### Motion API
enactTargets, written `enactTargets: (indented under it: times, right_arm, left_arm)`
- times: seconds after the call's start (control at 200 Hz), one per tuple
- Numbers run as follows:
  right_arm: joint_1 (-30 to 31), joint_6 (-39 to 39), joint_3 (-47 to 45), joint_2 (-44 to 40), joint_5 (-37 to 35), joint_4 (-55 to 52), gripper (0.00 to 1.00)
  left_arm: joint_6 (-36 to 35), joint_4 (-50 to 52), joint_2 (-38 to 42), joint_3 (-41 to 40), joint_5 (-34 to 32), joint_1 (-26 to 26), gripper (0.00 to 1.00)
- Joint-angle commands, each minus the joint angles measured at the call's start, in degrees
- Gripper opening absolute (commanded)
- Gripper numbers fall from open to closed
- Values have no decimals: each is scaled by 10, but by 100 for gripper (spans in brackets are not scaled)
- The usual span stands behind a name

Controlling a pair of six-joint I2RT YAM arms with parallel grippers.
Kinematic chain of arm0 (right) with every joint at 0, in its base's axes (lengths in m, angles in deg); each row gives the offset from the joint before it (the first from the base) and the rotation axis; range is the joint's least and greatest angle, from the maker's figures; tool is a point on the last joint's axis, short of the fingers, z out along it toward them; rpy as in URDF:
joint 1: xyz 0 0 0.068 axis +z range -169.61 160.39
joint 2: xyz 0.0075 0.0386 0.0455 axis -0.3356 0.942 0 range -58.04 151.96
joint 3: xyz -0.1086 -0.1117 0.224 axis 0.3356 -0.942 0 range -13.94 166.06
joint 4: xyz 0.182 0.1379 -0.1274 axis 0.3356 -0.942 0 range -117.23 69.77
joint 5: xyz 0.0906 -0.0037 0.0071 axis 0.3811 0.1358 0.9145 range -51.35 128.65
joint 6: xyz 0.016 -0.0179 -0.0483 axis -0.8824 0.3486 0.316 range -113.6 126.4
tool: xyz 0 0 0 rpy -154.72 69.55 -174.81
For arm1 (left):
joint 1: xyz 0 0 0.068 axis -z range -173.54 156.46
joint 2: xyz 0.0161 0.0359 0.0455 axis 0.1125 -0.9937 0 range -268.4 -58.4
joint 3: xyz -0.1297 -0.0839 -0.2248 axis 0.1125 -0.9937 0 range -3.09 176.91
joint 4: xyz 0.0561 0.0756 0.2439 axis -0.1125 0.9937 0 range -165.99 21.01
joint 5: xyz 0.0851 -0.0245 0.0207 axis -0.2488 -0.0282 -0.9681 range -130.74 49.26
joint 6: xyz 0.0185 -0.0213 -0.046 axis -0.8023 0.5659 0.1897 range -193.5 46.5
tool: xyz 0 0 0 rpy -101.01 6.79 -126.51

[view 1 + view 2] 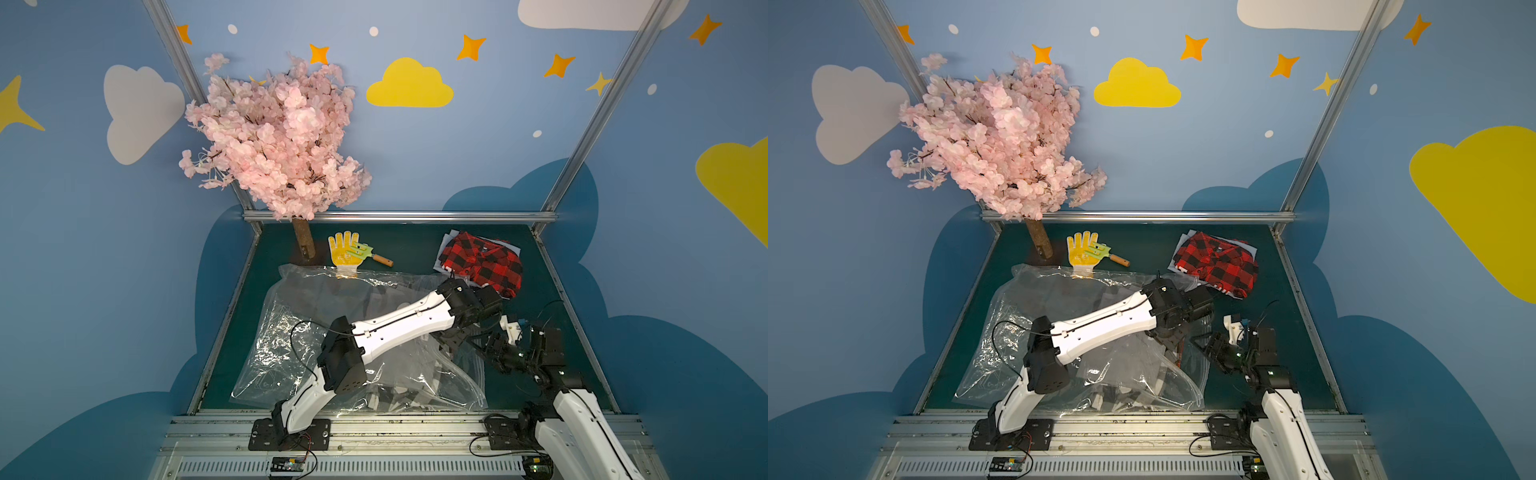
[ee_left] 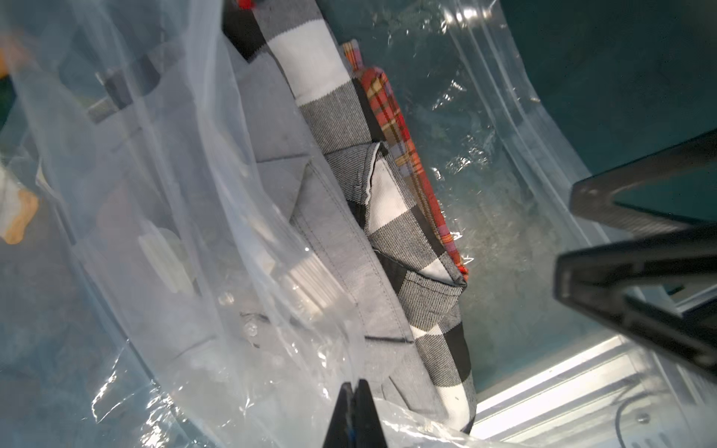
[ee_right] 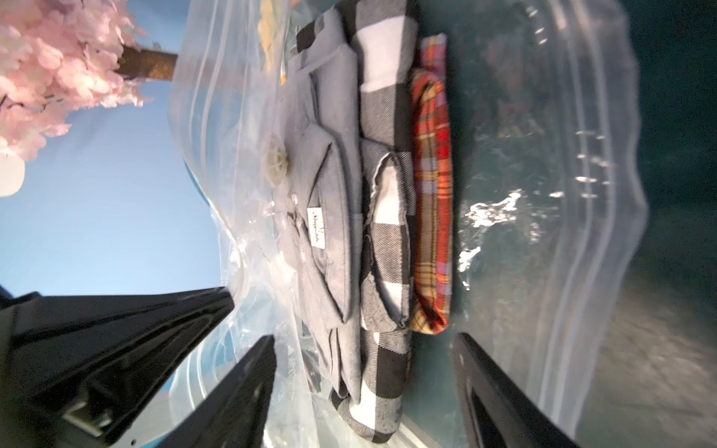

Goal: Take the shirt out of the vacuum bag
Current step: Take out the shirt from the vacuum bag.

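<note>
At the mouth of the bag (image 1: 270, 357) on the worktop (image 1: 415, 249), your left claw (image 2: 355, 407) pinches the top film; your right claw (image 3: 364, 349) stands spread before the stack. One red shirt (image 1: 482, 262) lies outside, beyond the bag. Inside lie the grey shirt (image 3: 329, 217), check shirt (image 3: 388, 240) and plaid shirt (image 3: 432, 194), ungripped: extraction outstanding.

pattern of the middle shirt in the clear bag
Middle folded shirt: black and white check, clearest in right wrist view.

Left hand (image 2: 354, 388) mostly off-frame
</note>
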Motion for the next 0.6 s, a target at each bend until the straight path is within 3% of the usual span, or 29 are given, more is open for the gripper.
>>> enactTargets:
  times: [0.0,0.285,0.596]
  right_arm:
    - [27,-27,21,34,8,64,71]
    - [81,-51,41,154,8,191,62]
    - [141,-71,47,323,32,330,47]
  left_arm:
    - [10,6,15,-19,-7,5,3]
    - [26,-53,72,-106,2,4,3]
    - [40,-72,108,-136,-19,1,3]
